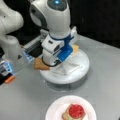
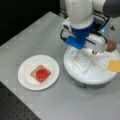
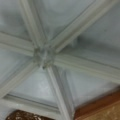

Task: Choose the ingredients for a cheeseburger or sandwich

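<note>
The tool (image 2: pixel 86 48) is hanging low over the round divided tray (image 2: pixel 75 70), its fingers hidden, and the raised ribs (image 3: pixel 57 92) meeting at the hub (image 3: pixel 43 57) are lying right beneath it, splitting the room below into wedges. A patty (image 2: pixel 111 45), a cheese square (image 2: pixel 114 65) and a toast square (image 1: pixel 40 64) are sitting at the tray's edges around the tool. Well apart from the tool, the plate (image 2: pixel 26 82) is carrying the sandwich (image 2: pixel 41 74); bare surface (image 2: pixel 75 105) is lying between.
</note>
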### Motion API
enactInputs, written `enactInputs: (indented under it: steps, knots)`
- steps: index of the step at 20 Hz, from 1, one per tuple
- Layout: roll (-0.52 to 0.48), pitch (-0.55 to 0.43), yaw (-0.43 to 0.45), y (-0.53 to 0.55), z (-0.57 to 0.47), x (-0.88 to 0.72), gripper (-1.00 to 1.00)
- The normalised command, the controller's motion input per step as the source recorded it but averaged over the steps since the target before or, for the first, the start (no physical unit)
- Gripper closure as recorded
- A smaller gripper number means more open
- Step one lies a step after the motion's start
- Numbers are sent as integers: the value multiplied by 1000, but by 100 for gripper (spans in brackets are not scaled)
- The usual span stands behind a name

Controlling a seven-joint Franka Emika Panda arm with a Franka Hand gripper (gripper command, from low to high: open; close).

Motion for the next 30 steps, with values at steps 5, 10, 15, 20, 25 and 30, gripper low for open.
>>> enactInputs:
  steps: [5,10,15,20,25,30]
  knots:
    - [-198,-277,6,167,-147,-449,-100]
    - [-163,-284,28,73,-160,-350,-100]
    - [-160,-277,125,40,-170,-219,-100]
    - [-166,-244,199,51,-166,-106,-100]
    - [-163,-182,176,53,-140,-36,-100]
    - [-173,-132,225,27,-124,6,-100]
